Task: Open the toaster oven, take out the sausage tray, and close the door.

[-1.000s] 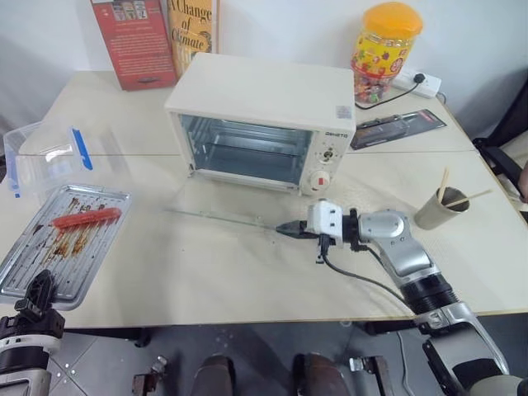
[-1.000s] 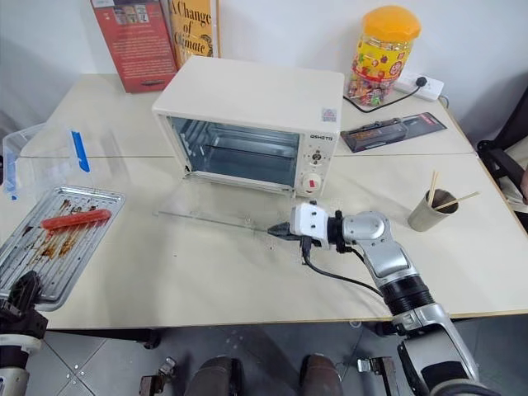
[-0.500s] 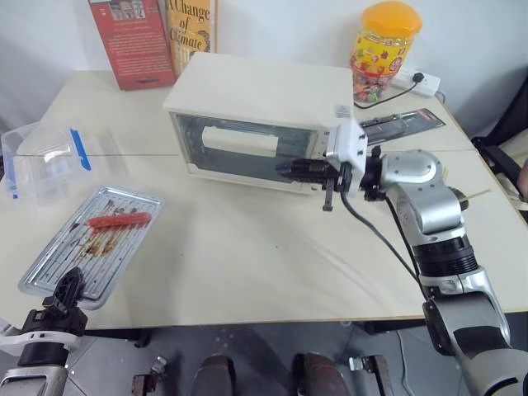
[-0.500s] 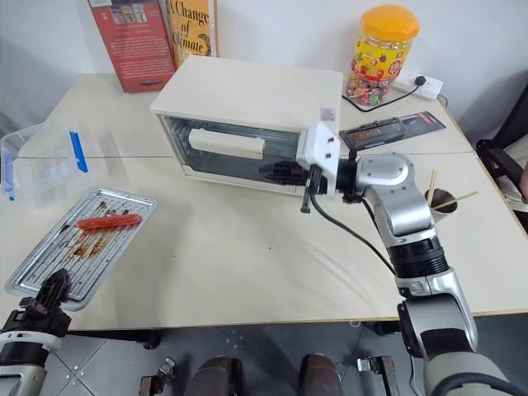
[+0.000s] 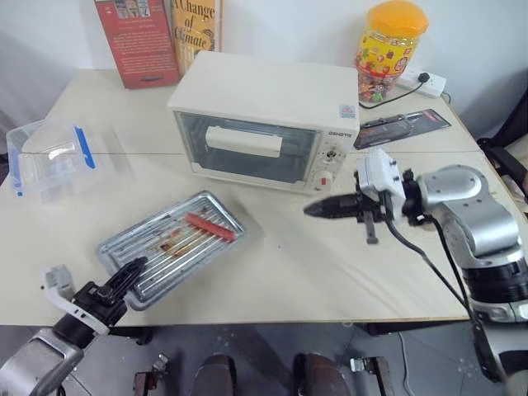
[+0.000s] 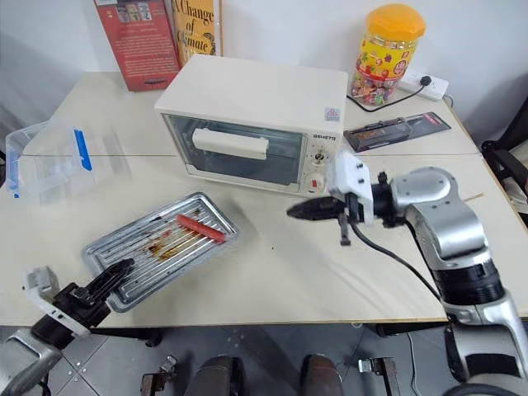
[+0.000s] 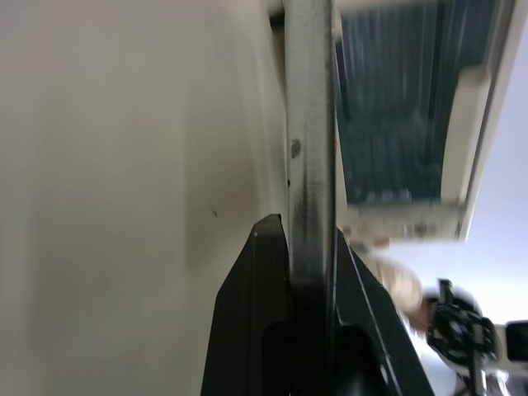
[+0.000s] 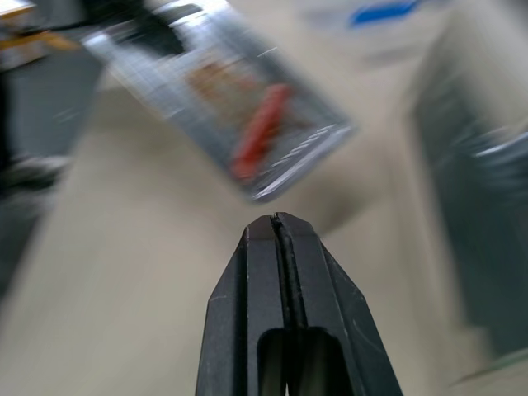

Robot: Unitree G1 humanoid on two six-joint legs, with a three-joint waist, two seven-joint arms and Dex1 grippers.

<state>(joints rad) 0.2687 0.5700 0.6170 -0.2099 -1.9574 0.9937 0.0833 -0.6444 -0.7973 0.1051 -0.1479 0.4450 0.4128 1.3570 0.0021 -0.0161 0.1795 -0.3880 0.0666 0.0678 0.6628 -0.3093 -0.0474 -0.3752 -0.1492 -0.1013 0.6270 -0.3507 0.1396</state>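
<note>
Toaster oven point(image 5: 268, 111), door point(image 5: 247, 147) shut, upper centre; book lettered "Change" point(image 5: 195, 29) behind; left gripper point(image 5: 132, 268) clamping sausage tray point(image 5: 169, 246) lower left; right gripper point(image 5: 312, 209) closed, empty.

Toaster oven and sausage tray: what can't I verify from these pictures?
- Toaster oven interior: the glass door and its handle mask it in the head views.
- Sausage tray underside, so whether it rests on the table: hidden in the head views.
- Knob markings: too small.
- Tray edge where the left gripper clamps it: blurred in the left wrist view.
</note>
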